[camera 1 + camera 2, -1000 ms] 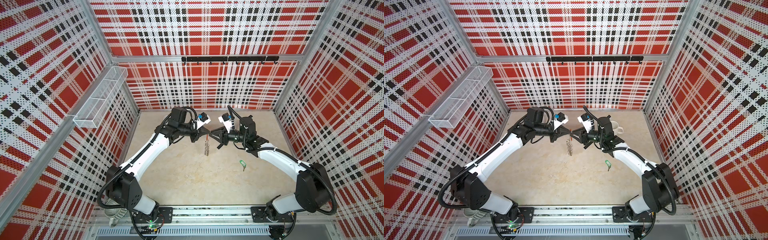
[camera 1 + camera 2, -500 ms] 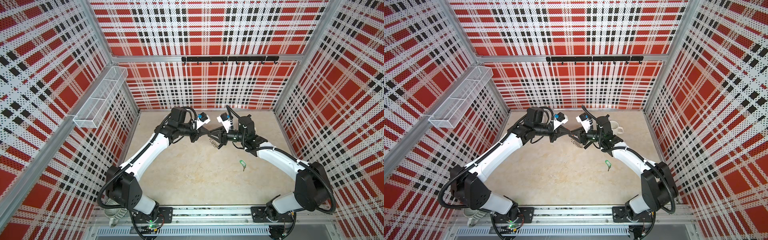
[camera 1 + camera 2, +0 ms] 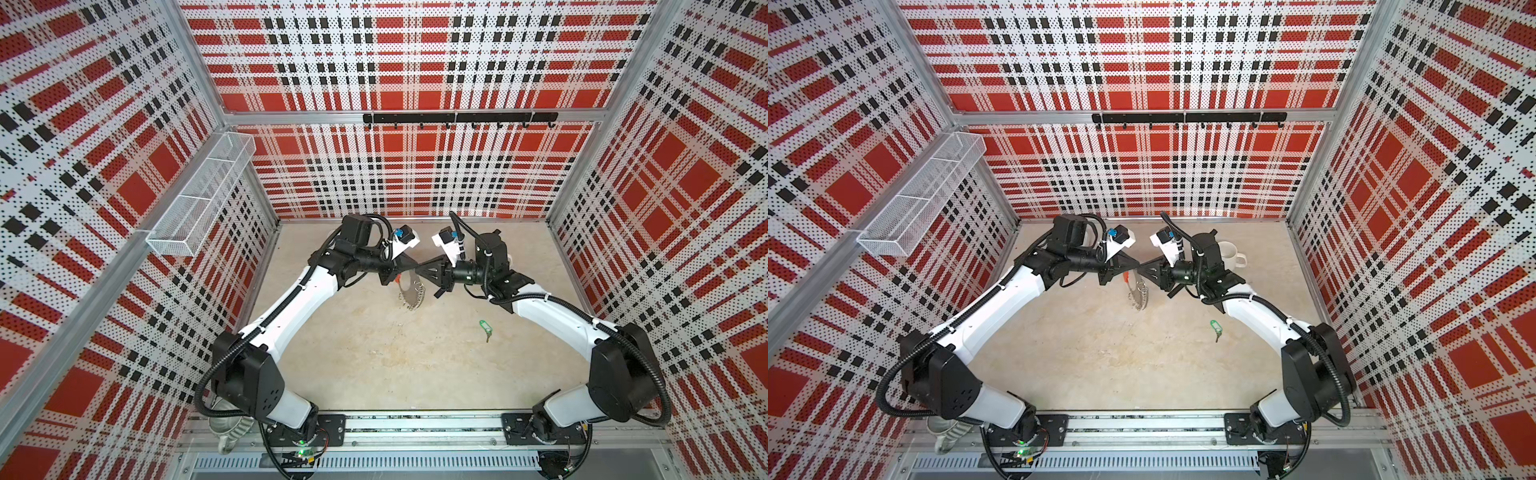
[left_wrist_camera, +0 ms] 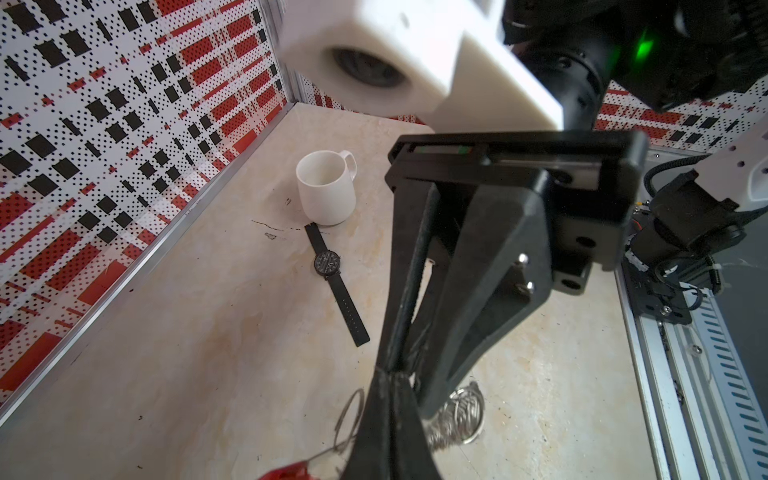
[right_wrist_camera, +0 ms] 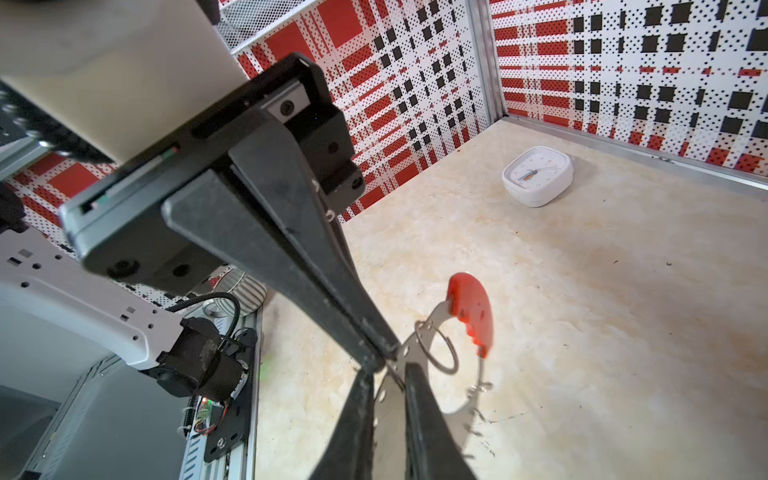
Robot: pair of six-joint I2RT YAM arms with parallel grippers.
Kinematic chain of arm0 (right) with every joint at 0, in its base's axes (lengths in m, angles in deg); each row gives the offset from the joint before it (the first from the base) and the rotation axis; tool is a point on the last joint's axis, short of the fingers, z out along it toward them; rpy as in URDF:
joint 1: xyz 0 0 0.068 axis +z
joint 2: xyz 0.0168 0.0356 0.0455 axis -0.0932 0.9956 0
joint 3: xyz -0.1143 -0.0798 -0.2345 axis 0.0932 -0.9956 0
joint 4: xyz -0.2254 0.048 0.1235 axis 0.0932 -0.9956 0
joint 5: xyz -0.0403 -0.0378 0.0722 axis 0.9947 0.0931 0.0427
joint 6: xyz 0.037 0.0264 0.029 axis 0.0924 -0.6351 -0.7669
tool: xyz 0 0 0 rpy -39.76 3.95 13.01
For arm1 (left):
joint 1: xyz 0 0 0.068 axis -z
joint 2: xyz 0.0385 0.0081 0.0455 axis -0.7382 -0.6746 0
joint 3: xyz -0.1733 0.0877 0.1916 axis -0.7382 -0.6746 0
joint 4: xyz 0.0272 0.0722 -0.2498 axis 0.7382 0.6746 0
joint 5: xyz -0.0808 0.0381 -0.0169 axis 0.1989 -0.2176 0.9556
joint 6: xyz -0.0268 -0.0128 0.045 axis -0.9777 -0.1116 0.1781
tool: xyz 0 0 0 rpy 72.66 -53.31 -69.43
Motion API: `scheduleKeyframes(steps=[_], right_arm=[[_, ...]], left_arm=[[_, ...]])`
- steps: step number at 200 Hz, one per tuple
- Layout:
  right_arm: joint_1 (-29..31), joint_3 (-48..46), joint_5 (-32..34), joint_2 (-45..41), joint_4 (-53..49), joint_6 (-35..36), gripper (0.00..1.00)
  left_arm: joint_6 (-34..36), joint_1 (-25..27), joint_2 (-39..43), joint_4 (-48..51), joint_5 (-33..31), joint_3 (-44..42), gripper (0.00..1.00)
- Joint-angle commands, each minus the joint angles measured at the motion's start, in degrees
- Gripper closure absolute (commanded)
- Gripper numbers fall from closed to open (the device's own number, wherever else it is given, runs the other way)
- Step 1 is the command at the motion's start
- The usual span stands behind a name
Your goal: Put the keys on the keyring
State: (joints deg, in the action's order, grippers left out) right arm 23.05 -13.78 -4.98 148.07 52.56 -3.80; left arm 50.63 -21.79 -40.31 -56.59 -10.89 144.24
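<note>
Left end effector (image 4: pixel 388 376): pinched together on the rim of the keyring (image 3: pixel 409 290), which hangs above the table (image 3: pixel 374 357). My right end effector (image 5: pixel 388 374) straddles the ring's grey band, tip to tip with the left (pressing or not: cannot tell). The keys (image 3: pixel 484 327) lie flat on the table, well apart, beside my right forearm.
</note>
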Motion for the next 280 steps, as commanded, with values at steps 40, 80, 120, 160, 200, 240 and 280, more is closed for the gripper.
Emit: scheduleKeyframes(steps=[40,80,120,160,200,240,280], right_arm=[[0.3,0.8,0.9,-0.5,0.7,1.2,0.93],[0.3,0.8,1.5,-0.7,0.7,1.0,0.95],[0.5,0.5,5.4,-1.2,1.0,0.2,1.00],[1.5,-1.7,7.4,-2.7,6.2,-1.7,1.00],[2.2,-2.2,8.7,-2.9,7.7,-1.8,1.00],[2.3,-5.4,13.0,-4.9,12.0,-2.0,1.00],[2.3,-7.9,14.0,-5.9,17.2,-4.2,1.00]], left_arm=[[0.2,0.5,0.7,0.7,3.0,1.5,1.00],[0.2,0.5,0.7,0.7,2.7,1.5,1.00],[0.3,1.2,0.3,0.7,1.3,1.5,1.00],[0.2,1.6,0.3,0.7,0.6,1.5,1.00],[-0.3,1.6,0.9,0.1,-0.8,1.2,0.84],[-11.3,-0.5,4.9,-11.9,-2.7,-3.6,0.63],[-29.4,-4.5,12.4,-35.3,-3.4,-15.8,0.64]])
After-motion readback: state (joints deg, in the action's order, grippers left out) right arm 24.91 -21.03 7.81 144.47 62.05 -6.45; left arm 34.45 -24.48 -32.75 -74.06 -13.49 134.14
